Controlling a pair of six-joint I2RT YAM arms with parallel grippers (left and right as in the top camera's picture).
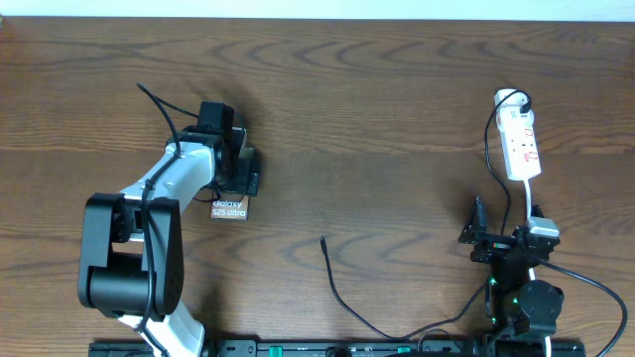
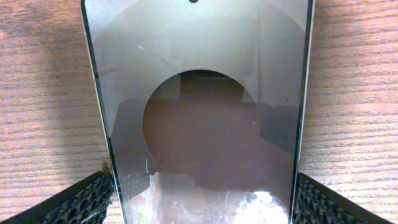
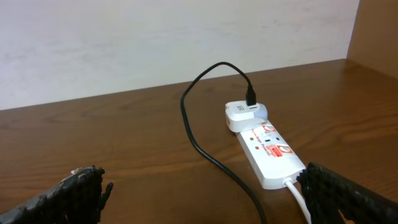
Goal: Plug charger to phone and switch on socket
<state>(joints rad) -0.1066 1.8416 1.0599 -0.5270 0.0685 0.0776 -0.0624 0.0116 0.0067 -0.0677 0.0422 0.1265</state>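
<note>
Left hand [image 2: 200, 200] straddles the phone [image 2: 199, 93]; fingers [image 2: 81, 202] flank its edges.

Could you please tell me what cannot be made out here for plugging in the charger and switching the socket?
1. The phone port: overhead, the left gripper covers most of the phone; left wrist, the bottom edge cuts it off.
2. The socket switch position: too small in overhead and right wrist.
3. The charger tip's shape: too small, overhead.
4. Whether the left jaws touch the phone: left wrist, cut off at the corners.
</note>
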